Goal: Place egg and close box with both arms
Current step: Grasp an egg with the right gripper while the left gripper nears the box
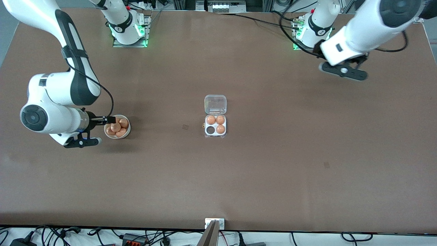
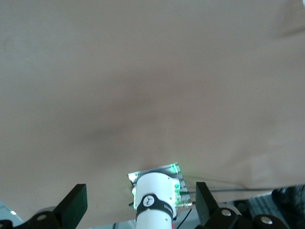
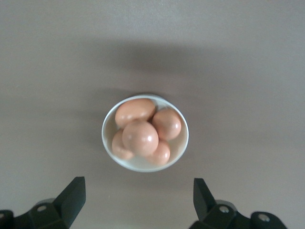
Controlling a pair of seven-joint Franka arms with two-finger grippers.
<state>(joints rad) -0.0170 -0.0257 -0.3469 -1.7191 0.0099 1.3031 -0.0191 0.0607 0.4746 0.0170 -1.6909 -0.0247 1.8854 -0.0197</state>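
The box's white tray (image 1: 215,125) sits mid-table with its clear lid (image 1: 215,104) open flat, farther from the front camera. It holds three eggs (image 1: 220,119). One cell (image 1: 210,130) is empty, on the near side toward the right arm's end. Several more eggs (image 1: 115,127) lie in a round white bowl (image 1: 117,137). My right gripper (image 1: 106,120) hangs open and empty over the bowl's edge. Its wrist view shows its open fingers (image 3: 138,200) short of the bowl (image 3: 143,167) and the top egg (image 3: 140,137). My left gripper (image 1: 343,70) waits open and empty, high over the table near its base.
The left wrist view shows its open gripper (image 2: 140,210), bare brown table (image 2: 143,71) and the left arm's own base (image 2: 152,200). Cables lie along the table's edge by the arm bases (image 1: 266,18). A small metal fixture (image 1: 214,223) sits at the table's near edge.
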